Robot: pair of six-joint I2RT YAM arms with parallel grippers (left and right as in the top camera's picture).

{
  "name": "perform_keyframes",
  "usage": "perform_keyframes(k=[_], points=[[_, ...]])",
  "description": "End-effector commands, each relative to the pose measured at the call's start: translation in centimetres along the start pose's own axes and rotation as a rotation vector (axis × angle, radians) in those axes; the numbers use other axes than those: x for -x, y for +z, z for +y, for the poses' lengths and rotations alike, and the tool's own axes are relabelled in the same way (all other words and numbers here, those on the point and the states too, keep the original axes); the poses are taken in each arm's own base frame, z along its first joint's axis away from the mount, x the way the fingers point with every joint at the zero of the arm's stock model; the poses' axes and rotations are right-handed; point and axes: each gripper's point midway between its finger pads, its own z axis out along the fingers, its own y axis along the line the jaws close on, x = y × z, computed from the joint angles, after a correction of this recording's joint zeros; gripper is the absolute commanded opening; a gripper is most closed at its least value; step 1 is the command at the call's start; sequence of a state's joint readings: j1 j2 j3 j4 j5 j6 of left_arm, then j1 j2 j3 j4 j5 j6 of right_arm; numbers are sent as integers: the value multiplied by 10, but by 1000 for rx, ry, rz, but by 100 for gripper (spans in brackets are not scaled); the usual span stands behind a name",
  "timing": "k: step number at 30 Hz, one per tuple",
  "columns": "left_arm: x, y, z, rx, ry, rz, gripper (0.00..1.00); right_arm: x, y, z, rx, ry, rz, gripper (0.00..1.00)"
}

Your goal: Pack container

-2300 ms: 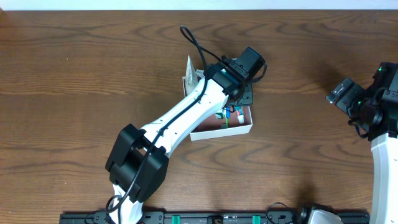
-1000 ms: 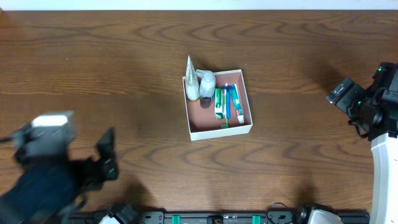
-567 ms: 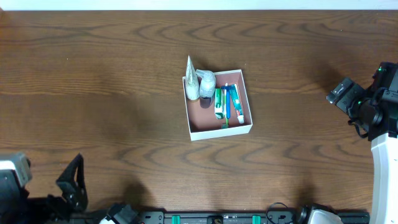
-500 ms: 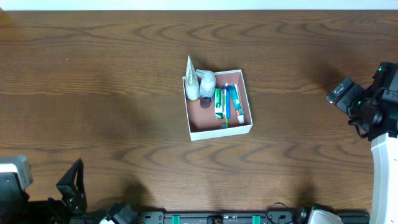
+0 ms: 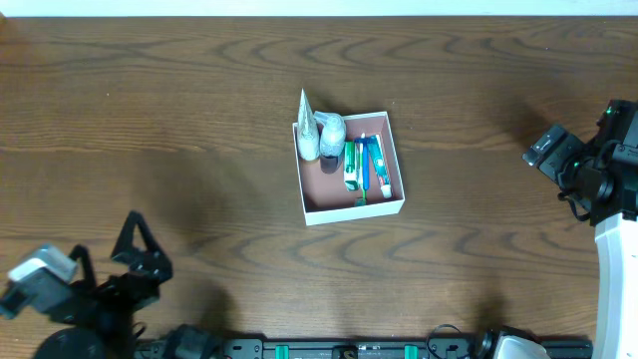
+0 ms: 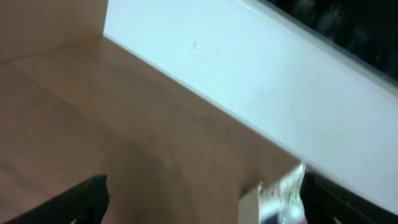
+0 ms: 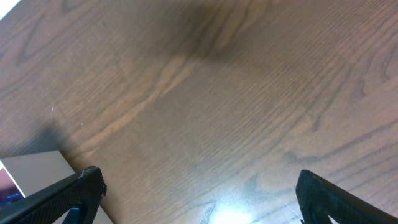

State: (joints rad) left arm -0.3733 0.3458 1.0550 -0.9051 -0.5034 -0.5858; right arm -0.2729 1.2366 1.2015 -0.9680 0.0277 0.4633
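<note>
Gaping empty — your left gripper (image 6: pixel 204 182) and right gripper (image 7: pixel 199 177), well apart from the container (image 5: pixel 354 211).
Toothpaste tubes (image 5: pixel 383 166) and bottles (image 5: pixel 321 136) sit inside it.

White-walled container (image 5: pixel 327 185), reddish-brown inside, on dark wood-grain table (image 5: pixel 150 120).

Surface (image 5: pixel 179 120): dark brown wood, strong wavy grain, smooth, satin; a pale glare patch shows in the right wrist view.
Container (image 5: pixel 355 211): thin white walls, card-like, matt; inside reddish-brown, flat and dull.
Tubes (image 5: pixel 352 166) in it: printed plastic, slight gloss.
Two bottles (image 5: pixel 331 130): cloudy grey-clear plastic.
Sachet (image 5: pixel 304 104): whitish, crinkled, film or foil, cannot tell which.
Right tool (image 7: pixel 199 198): fingers (image 7: pixel 339 198) black, matt, plastic-looking.
Left tool (image 6: pixel 202 202): same black, view blurred.
Right arm shell (image 5: pixel 616 254): white, smooth, faintly glossy plastic.
</note>
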Motion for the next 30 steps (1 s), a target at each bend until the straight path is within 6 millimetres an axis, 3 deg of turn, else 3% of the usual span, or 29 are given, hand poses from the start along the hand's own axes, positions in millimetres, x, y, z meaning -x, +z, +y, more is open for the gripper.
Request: perform_keyframes(k=[1, 5, 11, 21, 30], points=[[-25, 20, 2, -29, -21, -24, 98, 6, -5, -2, -7, -3, -22, 99], [-36, 40, -23, -209, 32, -120, 98, 6, -5, -2, -7, -3, -22, 99], [-43, 49, -44, -417, 117, -300, 98, 6, -5, -2, -7, -3, -22, 99], [-80, 74, -29, -439, 183, -322, 98, 6, -5, -2, -7, -3, -22, 99], [-133, 106, -4, -378, 236, -206, 98, 6, -5, -2, -8, -3, -22, 99]])
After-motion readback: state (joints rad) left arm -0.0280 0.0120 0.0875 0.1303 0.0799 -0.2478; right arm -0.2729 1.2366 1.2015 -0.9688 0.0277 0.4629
